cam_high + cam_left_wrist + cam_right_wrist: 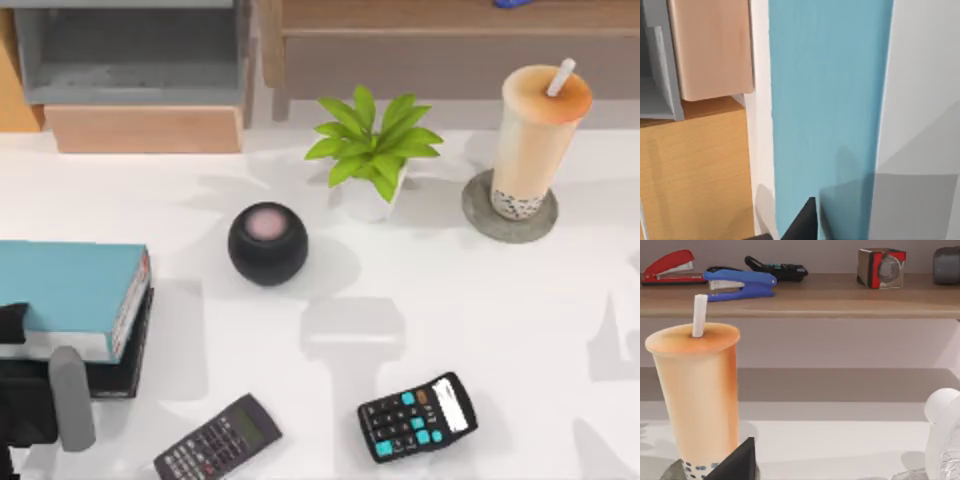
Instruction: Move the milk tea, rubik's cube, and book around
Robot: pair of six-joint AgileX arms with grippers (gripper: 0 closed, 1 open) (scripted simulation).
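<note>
The milk tea [535,135] stands upright on a grey coaster [480,215] at the back right, its white straw sticking out of the lid. In the right wrist view the milk tea [697,395] is close, and a dark tip of my right gripper [735,465] is beside its base. The teal book [65,295] lies flat at the left edge on a black book [135,345]. My left gripper [30,390] is at the book's near edge, above the teal cover [830,110]. A small red and pale cube [881,267] sits on the shelf; I cannot tell if it is the rubik's cube.
A black round speaker [268,243] and a potted plant [372,150] stand mid-table. Two calculators [417,416] [217,440] lie near the front. A grey cabinet [130,60] is at the back left. Red and blue staplers [740,282] rest on the wooden shelf [840,297].
</note>
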